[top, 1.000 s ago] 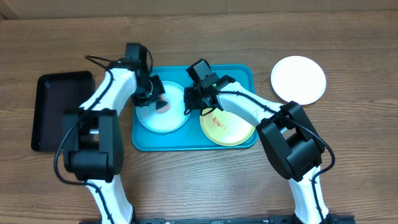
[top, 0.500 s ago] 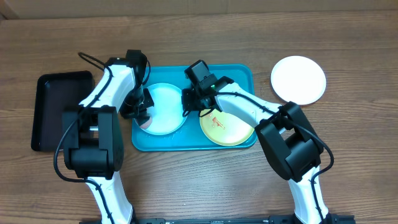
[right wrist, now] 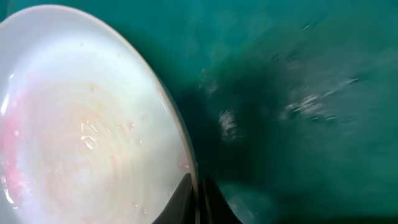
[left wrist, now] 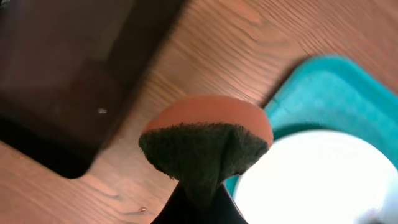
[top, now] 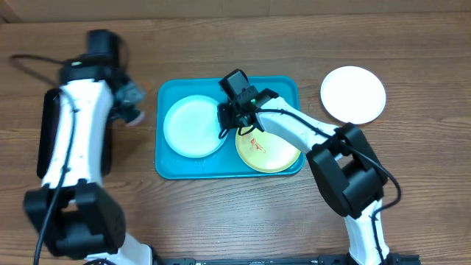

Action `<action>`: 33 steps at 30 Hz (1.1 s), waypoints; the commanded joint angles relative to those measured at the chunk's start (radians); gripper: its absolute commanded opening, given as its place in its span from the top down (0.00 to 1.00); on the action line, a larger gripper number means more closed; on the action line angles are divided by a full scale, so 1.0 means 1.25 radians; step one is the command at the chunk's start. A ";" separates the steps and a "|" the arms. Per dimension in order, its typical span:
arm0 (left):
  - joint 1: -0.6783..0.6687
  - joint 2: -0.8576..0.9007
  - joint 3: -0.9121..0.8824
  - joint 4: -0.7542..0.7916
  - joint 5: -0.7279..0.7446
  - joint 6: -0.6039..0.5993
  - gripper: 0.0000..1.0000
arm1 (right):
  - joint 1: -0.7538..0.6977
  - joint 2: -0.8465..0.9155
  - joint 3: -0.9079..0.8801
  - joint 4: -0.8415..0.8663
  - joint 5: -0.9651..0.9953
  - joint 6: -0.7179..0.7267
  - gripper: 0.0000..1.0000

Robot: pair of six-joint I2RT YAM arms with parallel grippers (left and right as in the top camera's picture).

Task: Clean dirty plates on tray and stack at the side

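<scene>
While gripping a sponge, the left end effector is hovering. The right end effector is pinching the tray's light blue plate.

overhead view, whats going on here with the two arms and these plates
Two robot arms are partway through cleaning plates. The left gripper holds a sponge above the table, between the black tray and the turquoise tray. The right gripper pinches the right rim of the light blue plate in that tray. The yellow-green plate beside it shows a red smear. A white plate sits off to the right.
</scene>
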 commanded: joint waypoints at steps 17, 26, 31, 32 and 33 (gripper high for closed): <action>0.298 -0.002 -0.040 0.002 0.234 0.002 0.96 | 0.288 -0.226 0.085 0.222 1.037 -0.917 0.96; 0.298 -0.002 -0.040 0.003 0.234 0.002 0.96 | 0.310 -0.226 0.085 0.377 1.057 -1.172 0.96; 0.298 -0.002 -0.040 0.004 0.236 0.001 0.96 | 0.287 -0.226 0.083 0.367 1.059 -1.061 0.96; 0.297 -0.002 -0.040 0.004 0.236 0.002 0.96 | 0.275 -0.226 0.083 0.345 1.064 -0.979 0.96; 0.298 -0.002 -0.040 0.005 0.236 0.002 0.96 | 0.262 -0.226 0.082 0.315 1.066 -0.901 0.96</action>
